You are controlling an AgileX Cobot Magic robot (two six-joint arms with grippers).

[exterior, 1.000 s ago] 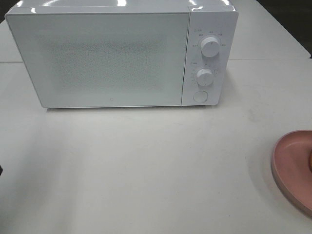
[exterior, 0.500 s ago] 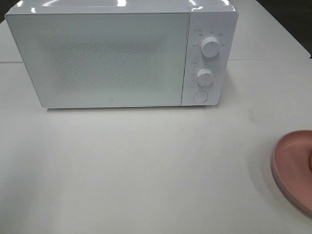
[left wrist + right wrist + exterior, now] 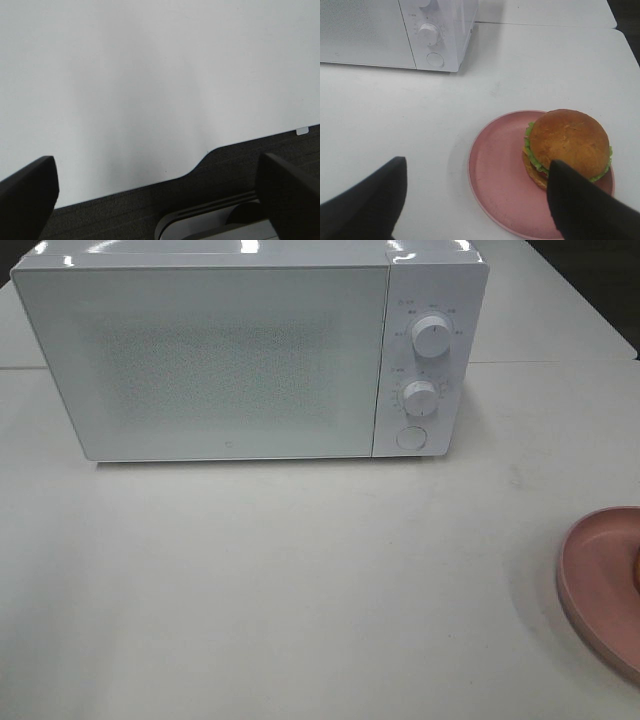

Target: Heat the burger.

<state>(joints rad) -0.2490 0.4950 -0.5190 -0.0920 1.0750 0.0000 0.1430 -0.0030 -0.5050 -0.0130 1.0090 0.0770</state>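
While the burger sat on the pink plate, off-centre toward its far side, the right gripper hovered nearer, jaws apart and empty; the left gripper, wide open, seemingly faced only bare table.

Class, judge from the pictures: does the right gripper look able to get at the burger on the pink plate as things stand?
Probably yes. The right gripper is open above the burger, which sits uncovered on the pink plate, with nothing between them.

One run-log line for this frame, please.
microwave: door shut | burger: on pink plate | left claw: open, empty | right claw: open, above plate
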